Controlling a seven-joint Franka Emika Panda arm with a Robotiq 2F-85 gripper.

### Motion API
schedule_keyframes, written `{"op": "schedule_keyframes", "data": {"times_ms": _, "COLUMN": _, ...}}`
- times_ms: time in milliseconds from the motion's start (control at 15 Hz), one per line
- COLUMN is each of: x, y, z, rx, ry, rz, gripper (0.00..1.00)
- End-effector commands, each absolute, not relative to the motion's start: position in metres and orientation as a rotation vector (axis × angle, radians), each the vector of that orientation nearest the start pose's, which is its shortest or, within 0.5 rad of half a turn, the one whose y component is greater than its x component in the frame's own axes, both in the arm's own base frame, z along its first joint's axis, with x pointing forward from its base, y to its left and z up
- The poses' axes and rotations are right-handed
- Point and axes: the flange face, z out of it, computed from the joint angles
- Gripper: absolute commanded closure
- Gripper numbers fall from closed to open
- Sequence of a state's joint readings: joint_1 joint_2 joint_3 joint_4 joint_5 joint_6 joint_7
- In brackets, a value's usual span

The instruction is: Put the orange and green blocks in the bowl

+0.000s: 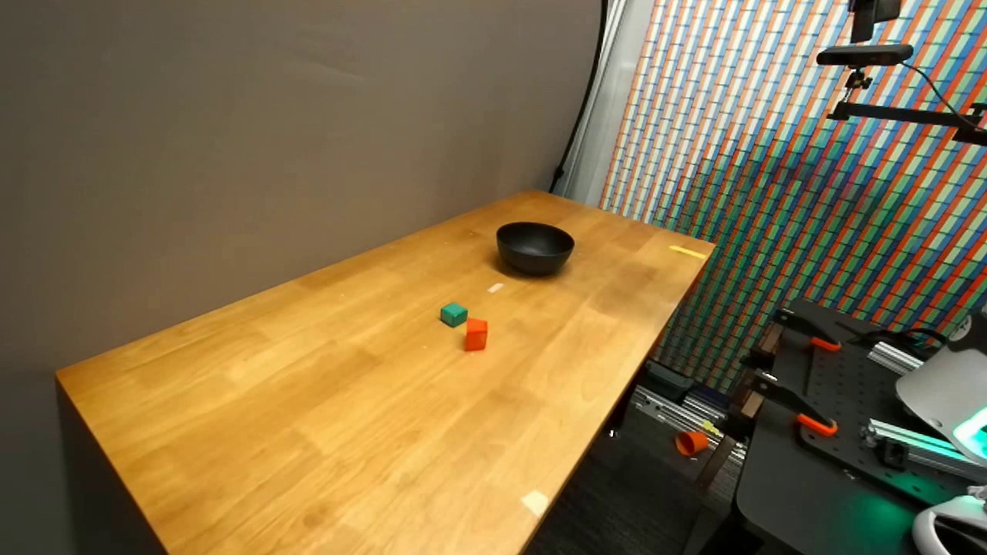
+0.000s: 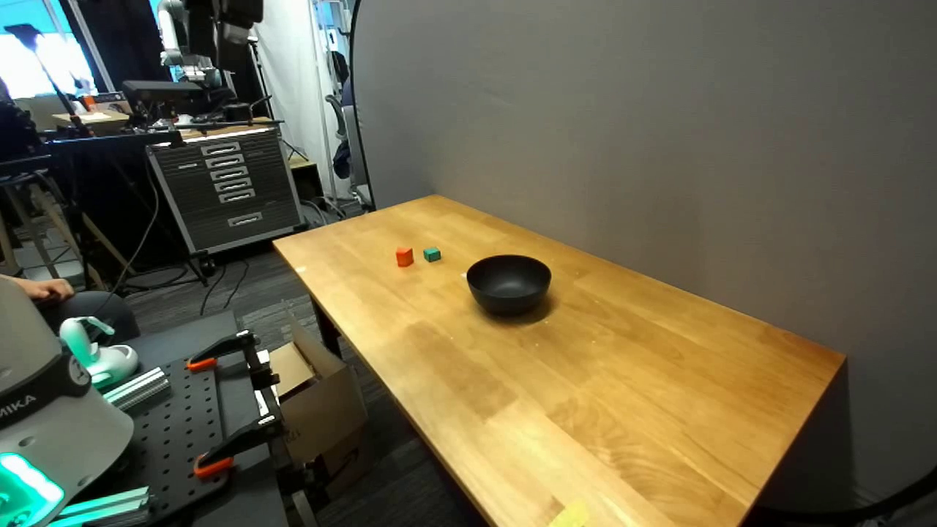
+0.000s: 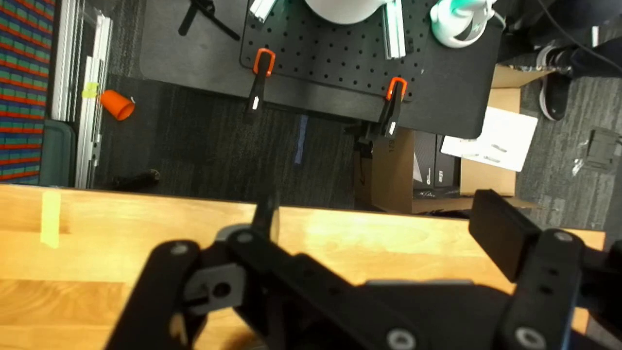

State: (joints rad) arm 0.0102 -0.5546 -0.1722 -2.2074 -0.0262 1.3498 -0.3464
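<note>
An orange block [image 1: 476, 334] and a green block [image 1: 453, 314] sit close together on the wooden table [image 1: 308, 432]. The orange block [image 2: 404, 257] and the green block [image 2: 432, 254] show in both exterior views. A black bowl [image 1: 535, 250] stands upright on the table beyond the blocks; it also shows in an exterior view [image 2: 509, 289]. No block is seen in it, though its bottom is partly hidden. My gripper [image 3: 384, 223] is open, with nothing between its fingers, high above the table's edge in the wrist view. The blocks are out of the wrist view.
A grey wall [image 1: 270, 154] runs along the table's back edge. The robot base stands on a black bench [image 3: 316, 87] with clamps [image 3: 257, 82], across a gap from the table. A cardboard box [image 3: 393, 170] stands in that gap. Yellow tape [image 3: 50, 218] marks the table.
</note>
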Motion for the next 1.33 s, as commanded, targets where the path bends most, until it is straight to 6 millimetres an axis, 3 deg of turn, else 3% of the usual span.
{"op": "schedule_keyframes", "data": {"times_ms": 0, "x": 0.362, "y": -0.083, "z": 0.554, "rx": -2.960, "ry": -0.297, "rz": 0.200, "gripper": 0.00}}
{"op": "schedule_keyframes", "data": {"times_ms": 200, "x": 0.400, "y": -0.087, "z": 0.513, "rx": -2.926, "ry": -0.322, "rz": 0.054, "gripper": 0.00}}
{"op": "schedule_keyframes", "data": {"times_ms": 400, "x": 0.440, "y": -0.075, "z": 0.443, "rx": -2.813, "ry": -0.399, "rz": 0.026, "gripper": 0.00}}
{"op": "schedule_keyframes", "data": {"times_ms": 533, "x": 0.458, "y": -0.055, "z": 0.393, "rx": -2.737, "ry": -0.477, "rz": 0.075, "gripper": 0.00}}
{"op": "schedule_keyframes", "data": {"times_ms": 1000, "x": 0.509, "y": 0.049, "z": 0.226, "rx": -2.593, "ry": -0.668, "rz": 0.318, "gripper": 0.00}}
{"op": "schedule_keyframes", "data": {"times_ms": 1267, "x": 0.546, "y": 0.114, "z": 0.156, "rx": -2.669, "ry": -0.777, "rz": 0.200, "gripper": 0.00}}
